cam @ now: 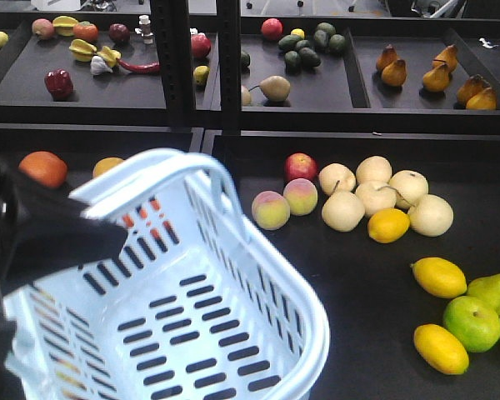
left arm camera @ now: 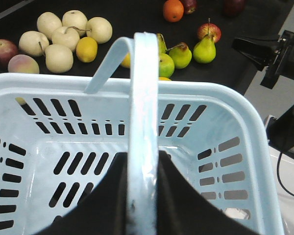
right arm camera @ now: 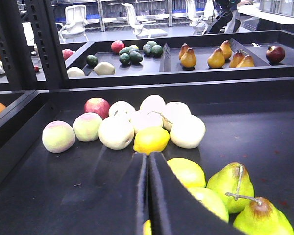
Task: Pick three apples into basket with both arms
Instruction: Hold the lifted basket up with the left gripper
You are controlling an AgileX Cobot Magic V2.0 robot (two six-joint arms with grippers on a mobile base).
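Left gripper [left arm camera: 142,159] clamped on handle [left arm camera: 143,98] of basket [cam: 162,275]. Basket tilted at near left, no apples inside yet. Right gripper [right arm camera: 148,159] fingers pressed together, holding nothing, just above lemons [right arm camera: 152,139] and green pears [right arm camera: 230,183] at near right. Red apple [cam: 300,167] on black shelf [cam: 367,292], beyond basket to its right, beside peaches [cam: 300,196].

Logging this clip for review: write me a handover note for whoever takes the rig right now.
Left end effector: shut on the handle of the basket; the basket is empty.
Right end effector: shut, holding nothing, pointing at the fruit pile.
Apples: a red apple lies beside the peaches, a second apple by the green pears; third not clearly identified.
Done: basket grasped.
Left: all three apples.
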